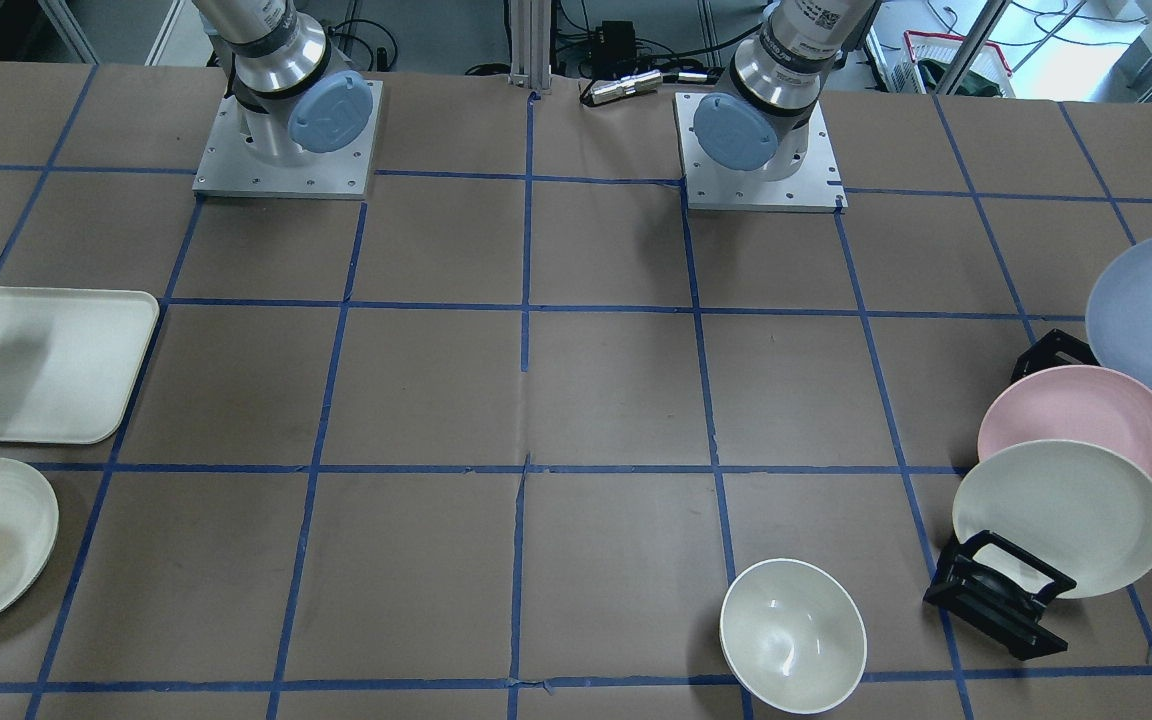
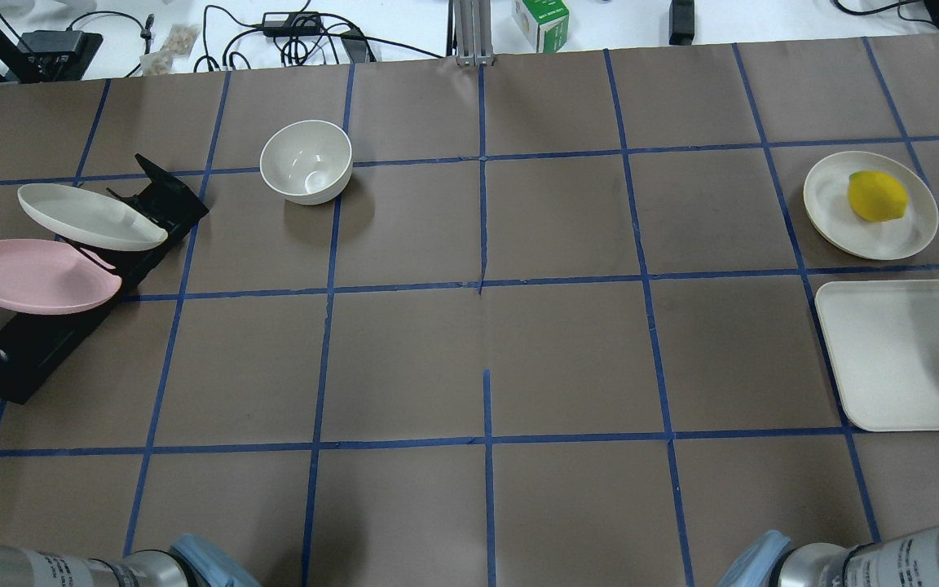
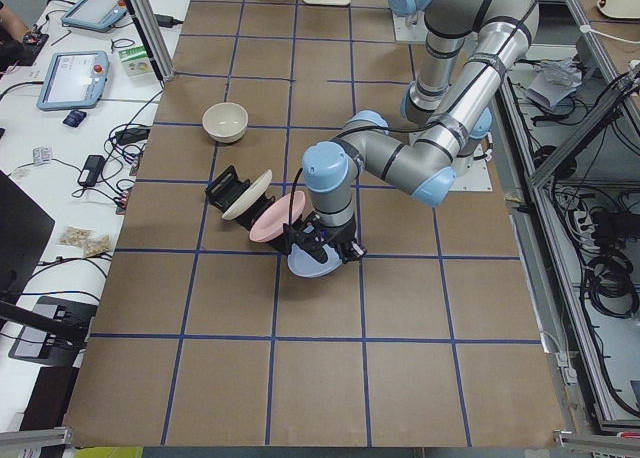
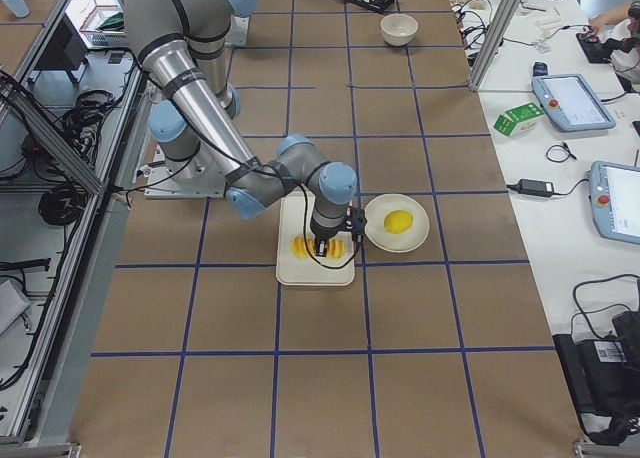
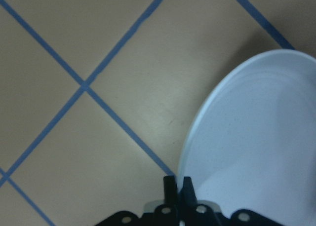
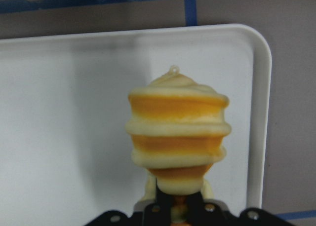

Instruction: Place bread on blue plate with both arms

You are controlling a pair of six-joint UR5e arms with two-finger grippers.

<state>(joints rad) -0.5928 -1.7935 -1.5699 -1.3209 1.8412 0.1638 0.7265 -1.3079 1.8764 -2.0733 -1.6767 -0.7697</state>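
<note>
Brown, blue-taped table (image 2: 567, 359) runs wide: at its left end the left gripper (image 5: 177, 184) pinches the rim of the blue plate (image 5: 256, 147); well apart, at the right end, the right gripper (image 6: 177, 204) clamps the bread (image 6: 177, 132) above a white tray (image 6: 59, 137).

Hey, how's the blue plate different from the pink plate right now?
The blue plate is pale blue, the pink plate pink. The left hand grips the blue plate's rim; the pink plate leans in the black rack, ungripped. Both are round, shallow and similar in size.
</note>
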